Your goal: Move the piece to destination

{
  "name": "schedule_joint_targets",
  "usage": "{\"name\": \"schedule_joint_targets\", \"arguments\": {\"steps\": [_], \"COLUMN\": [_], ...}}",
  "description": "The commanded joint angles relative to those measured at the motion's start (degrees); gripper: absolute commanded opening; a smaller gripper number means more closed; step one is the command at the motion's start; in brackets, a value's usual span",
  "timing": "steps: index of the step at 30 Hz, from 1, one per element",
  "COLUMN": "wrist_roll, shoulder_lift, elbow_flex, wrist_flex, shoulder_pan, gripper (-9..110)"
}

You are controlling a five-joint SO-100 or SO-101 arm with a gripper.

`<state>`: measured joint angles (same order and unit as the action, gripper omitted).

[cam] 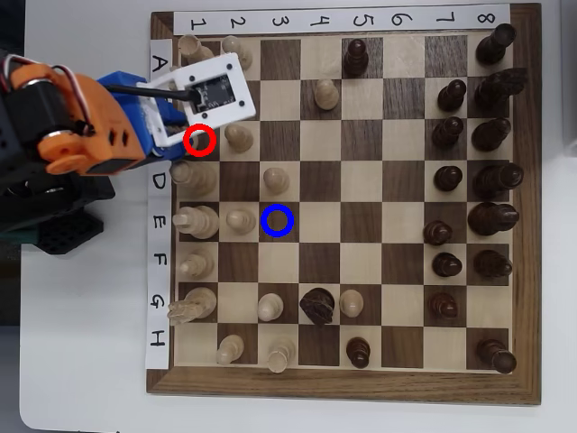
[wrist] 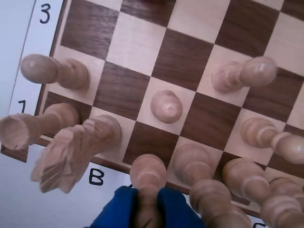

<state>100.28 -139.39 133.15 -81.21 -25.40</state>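
Note:
The piece (cam: 201, 141) is a small pale wooden chessman held just above the dark square ringed in red at the board's left edge in the overhead view. In the wrist view the piece (wrist: 148, 173) rises at the bottom centre, its upper part between my blue fingers (wrist: 173, 209). My gripper (wrist: 148, 202) is closed in on it from both sides, with the piece lifted just off its square. The destination (cam: 277, 220) is the dark square with the blue ring, two files right and two rows down in the overhead view. It is at the right in the wrist view.
A pale knight (wrist: 71, 154) stands just left of the piece and a tall pale piece (wrist: 194, 166) just right. A pale pawn (wrist: 166, 106) sits one square ahead. In the overhead view a pale piece (cam: 276, 179) and a pawn (cam: 239, 219) border the blue ring.

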Motion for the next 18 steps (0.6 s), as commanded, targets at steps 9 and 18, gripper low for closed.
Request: {"name": "schedule_joint_targets", "arguments": {"steps": [9, 18], "wrist_roll": [32.17, 31.64], "shoulder_lift": [-6.50, -4.83], "elbow_flex": [-22.50, -31.82], "wrist_flex": [-8.96, -12.48], "shoulder_pan": [-2.11, -4.75], "gripper": [0, 0]}}
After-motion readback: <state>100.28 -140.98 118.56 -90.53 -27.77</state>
